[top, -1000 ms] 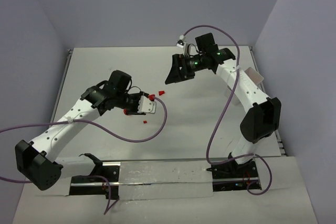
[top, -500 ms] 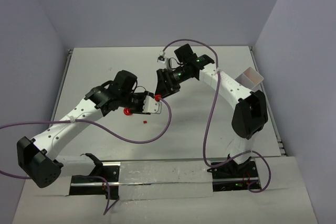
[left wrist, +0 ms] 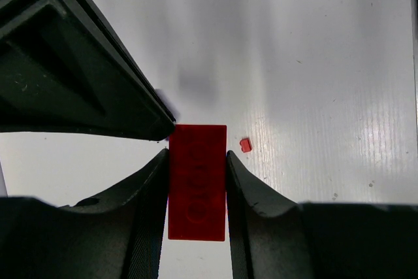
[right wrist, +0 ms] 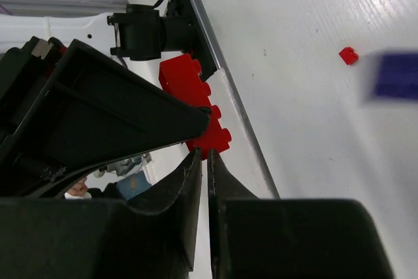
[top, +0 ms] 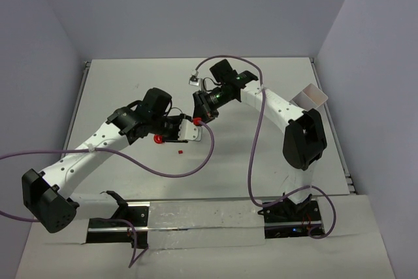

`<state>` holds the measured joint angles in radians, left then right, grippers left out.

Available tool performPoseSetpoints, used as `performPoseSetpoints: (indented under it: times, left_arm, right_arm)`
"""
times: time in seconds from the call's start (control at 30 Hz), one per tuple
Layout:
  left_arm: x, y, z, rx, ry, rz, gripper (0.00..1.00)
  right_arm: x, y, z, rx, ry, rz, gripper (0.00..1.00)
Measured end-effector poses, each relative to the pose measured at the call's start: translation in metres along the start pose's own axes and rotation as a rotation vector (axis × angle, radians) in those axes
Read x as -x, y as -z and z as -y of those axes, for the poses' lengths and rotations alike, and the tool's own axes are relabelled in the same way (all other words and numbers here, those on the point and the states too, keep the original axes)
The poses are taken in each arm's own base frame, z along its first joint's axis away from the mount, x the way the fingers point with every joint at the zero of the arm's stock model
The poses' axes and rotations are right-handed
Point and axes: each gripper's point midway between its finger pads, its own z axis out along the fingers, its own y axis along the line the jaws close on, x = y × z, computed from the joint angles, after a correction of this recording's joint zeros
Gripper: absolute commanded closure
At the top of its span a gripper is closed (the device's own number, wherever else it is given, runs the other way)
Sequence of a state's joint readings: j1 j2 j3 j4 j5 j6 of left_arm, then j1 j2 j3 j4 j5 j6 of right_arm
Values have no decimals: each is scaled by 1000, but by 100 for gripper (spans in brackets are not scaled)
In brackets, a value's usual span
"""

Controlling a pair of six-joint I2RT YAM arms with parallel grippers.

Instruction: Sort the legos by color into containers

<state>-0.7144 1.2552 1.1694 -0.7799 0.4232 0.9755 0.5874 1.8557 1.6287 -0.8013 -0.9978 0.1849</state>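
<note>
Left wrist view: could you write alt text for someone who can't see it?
A red lego brick is clamped between the two dark fingers of the left gripper above a white table. The right gripper, a black wedge, reaches in from the upper left to the brick's corner; a tiny red piece lies just right of the brick.

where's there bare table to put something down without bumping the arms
Bare table runs along the far edge, widest in the far left corner beyond the left arm. Also free: between the two purple cables. The centre is crowded: the left gripper, holding a red lego, meets the right gripper, a small red lego close by.
</note>
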Motion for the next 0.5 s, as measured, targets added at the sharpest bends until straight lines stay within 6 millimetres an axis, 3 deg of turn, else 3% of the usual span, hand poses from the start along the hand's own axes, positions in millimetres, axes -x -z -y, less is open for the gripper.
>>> performPoseSetpoints:
  times: [0.13,0.2,0.43,0.5]
  left_arm:
    - [0,0,0,-1,2,-2,100]
    - [0,0,1,-1,4,-2,100]
    - [1,0,-2,10,0,6,100]
    - [0,0,-2,19,14,11,100]
  right_arm:
    - [0,0,-2,11,3,-2,90]
    - [0,0,-2,12,3,-2,85]
    - [3,3,10,-39,16,15,39]
    - [6,7,21,-89,17,32,34]
